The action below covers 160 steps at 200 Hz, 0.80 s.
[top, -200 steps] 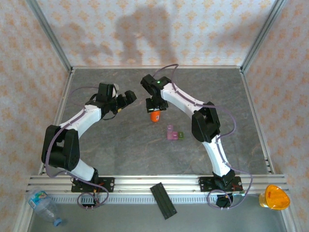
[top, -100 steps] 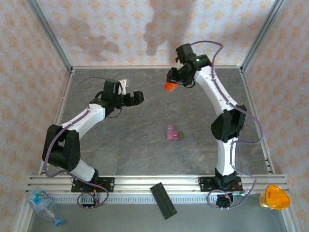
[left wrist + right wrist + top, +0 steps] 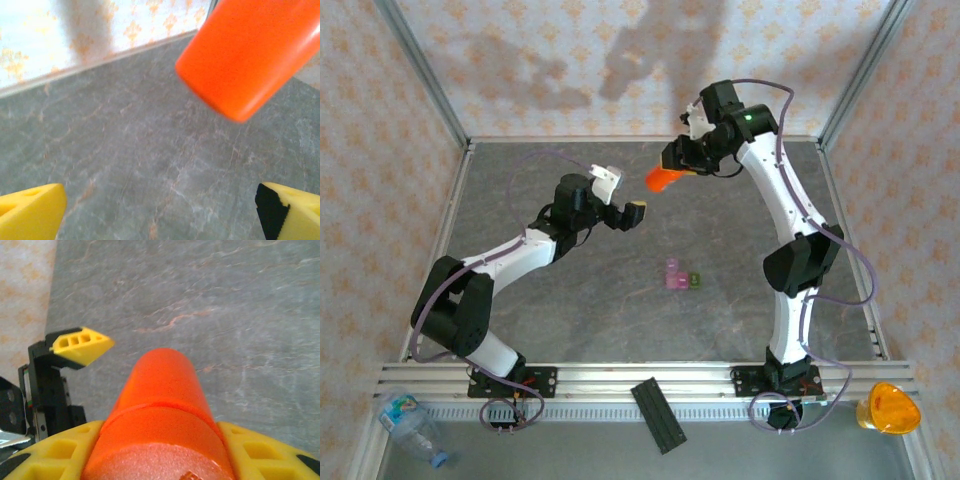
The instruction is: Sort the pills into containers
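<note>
Top camera: the containers (image 3: 678, 277), a pink box joined to a smaller green one, sit on the grey tabletop (image 3: 570, 310) about midway across, a little nearer the near edge than the far one and well apart from both grippers. The right gripper (image 3: 676, 170) hangs high toward the far edge, its jaws clamped on an orange bottle (image 3: 661, 180) that sticks out to the left. The left gripper (image 3: 623, 197) is near the bottle's free end, its jaws spread wide with nothing between them

Left wrist camera: the yellow fingertips (image 3: 30, 212) stand far apart at the lower corners. The blurred orange bottle (image 3: 250, 55) hangs above the tabletop (image 3: 130, 150) at the upper right, close to the far edge

Right wrist camera: the orange bottle (image 3: 160, 405) lies between the yellow fingers (image 3: 55, 455), which press it from both sides. Beyond it, one yellow fingertip (image 3: 80, 344) of the left gripper shows over the tabletop
</note>
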Each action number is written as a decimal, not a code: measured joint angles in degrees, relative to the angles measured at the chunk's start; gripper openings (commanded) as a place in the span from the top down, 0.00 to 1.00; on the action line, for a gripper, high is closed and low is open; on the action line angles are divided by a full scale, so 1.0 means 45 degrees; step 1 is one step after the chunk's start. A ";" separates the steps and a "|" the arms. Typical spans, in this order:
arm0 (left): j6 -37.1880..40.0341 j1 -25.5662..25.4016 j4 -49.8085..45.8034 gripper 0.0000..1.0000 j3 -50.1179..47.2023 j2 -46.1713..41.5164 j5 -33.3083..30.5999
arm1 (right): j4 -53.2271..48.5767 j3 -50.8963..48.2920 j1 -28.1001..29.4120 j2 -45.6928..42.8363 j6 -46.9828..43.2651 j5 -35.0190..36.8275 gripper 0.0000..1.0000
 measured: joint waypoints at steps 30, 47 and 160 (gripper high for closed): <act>0.0214 -0.0015 0.0962 0.05 0.0000 0.0005 0.0529 | 0.0000 -0.0578 0.0019 -0.0029 -0.0175 -0.1054 0.74; 0.0495 -0.0102 0.1107 0.07 0.0000 0.0005 0.0801 | -0.0019 -0.0991 0.0053 -0.0058 -0.0238 -0.1365 0.74; 0.1394 -0.0597 0.0918 0.41 0.0408 0.0073 0.2409 | -0.0262 -0.1229 0.0563 -0.0228 -0.0724 -0.2181 0.74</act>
